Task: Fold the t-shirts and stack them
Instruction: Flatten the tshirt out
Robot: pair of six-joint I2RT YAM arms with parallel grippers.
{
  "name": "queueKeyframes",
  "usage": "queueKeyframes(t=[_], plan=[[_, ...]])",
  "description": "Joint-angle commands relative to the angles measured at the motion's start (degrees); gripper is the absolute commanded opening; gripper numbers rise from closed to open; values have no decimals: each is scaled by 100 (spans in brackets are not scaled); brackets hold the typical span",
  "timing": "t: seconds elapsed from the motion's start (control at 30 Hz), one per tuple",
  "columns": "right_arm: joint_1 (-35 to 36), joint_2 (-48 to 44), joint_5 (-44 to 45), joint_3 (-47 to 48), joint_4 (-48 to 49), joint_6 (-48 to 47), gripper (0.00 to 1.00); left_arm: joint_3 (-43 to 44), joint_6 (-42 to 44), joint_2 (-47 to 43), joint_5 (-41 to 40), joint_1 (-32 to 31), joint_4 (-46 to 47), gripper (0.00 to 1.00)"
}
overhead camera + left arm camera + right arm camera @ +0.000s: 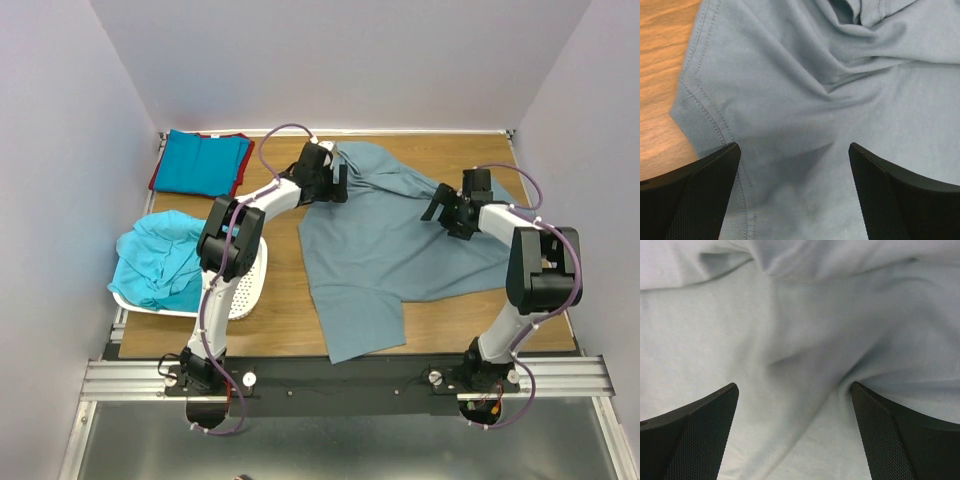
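Overhead view of 2 arms working on a wooden tabletop (280,330). The large grey-blue t-shirt (390,250) lies spread and rumpled across the middle and right of the tabletop, its lower part reaching the near edge and its upper part bunched toward the far side.

The left hand (325,180) is over the far-left part of this shirt. In the left wrist view its jaws stand wide apart above a stitched, ribbed hem that borders bare wood at the left, with creases running away from it. Nothing is gripped.

The right hand (450,208) is over the far-right part of the same shirt. In the right wrist view its jaws are likewise fully spread with only wrinkled cloth filling the frame. It holds nothing, and whether the tips touch the cloth cannot be told.

At the left, a turquoise t-shirt (160,260) lies crumpled in a white perforated basket (250,290) and spills over its left side. At the far-left corner a blue t-shirt (200,162) lies folded flat on top of a red t-shirt (153,180), of which only the edges show. Both lots are well apart from the grey-blue shirt.
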Motion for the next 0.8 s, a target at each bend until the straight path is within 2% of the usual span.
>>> queueKeyframes(t=[0.0,0.33,0.6,0.77], plan=[[251,429,-395,148,-45,208,100,135,82,295,-95,132,-379,97],[611,895,-422,614,-27,358,99,750,12,550,2,553,-563,97],[700,1150,-650,1229,-45,314,100,2084,205,946,-191,782,-1161,97],[700,1099,-712,1703,-115,95,100,2324,399,482,-244,721,-995,97]])
